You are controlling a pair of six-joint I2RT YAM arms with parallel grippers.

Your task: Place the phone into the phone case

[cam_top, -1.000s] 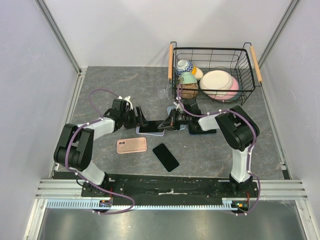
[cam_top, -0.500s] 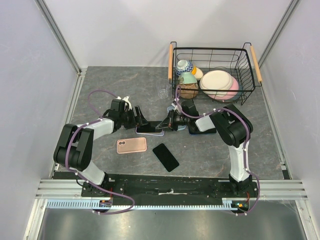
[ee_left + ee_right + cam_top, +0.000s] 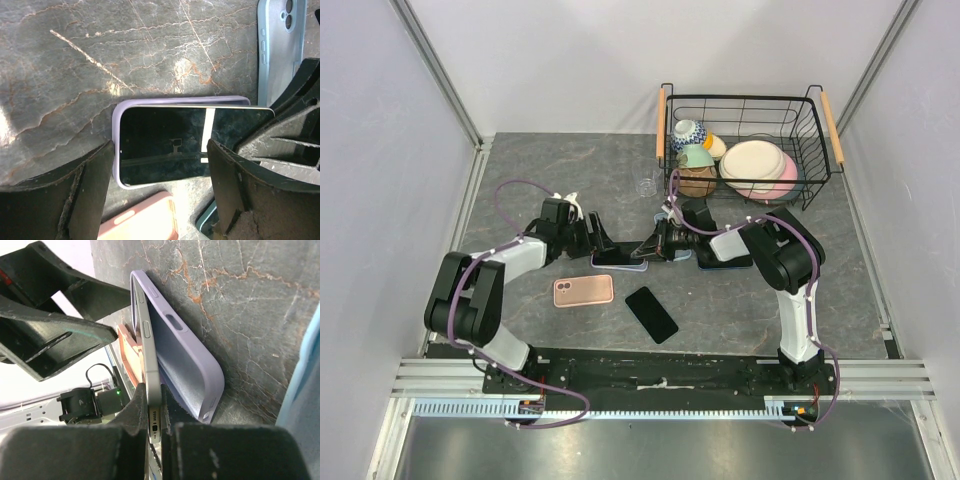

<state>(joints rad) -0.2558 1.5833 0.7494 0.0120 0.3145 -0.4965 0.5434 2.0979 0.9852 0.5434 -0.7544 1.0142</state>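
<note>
Since a second ago the right arm's elbow has drawn in toward the middle of the table [image 3: 550, 170] and its gripper has edged a little to 9 o'clock; the left arm, the phones and the cases lie as they did. From the left: the left gripper [image 3: 603, 243] sits low at the 9 o'clock end of the phone [image 3: 170, 145], its fingers [image 3: 90, 195] spread wide along the phone's length and clasping nothing. A pink case [image 3: 583, 291] lies flat at about 7 o'clock from it, well apart from the arms. The phone lies screen up in the lilac case [image 3: 116, 145] near the middle of the table, its 9 o'clock end seated inside the case rim. In the right wrist view its other end stands raised out of the case, so the phone is tilted and not fully in. A black phone [image 3: 651, 314] lies alone at 5 o'clock from the case. The right gripper [image 3: 154, 412] comes in from 3 o'clock and is clamped on the raised end of the phone, one finger on each face. A pale blue case [image 3: 280, 45] lies between 2 and 3 o'clock from the phone. At 1 o'clock on the table stands a wire basket [image 3: 740, 98] with bowls and plates.
</note>
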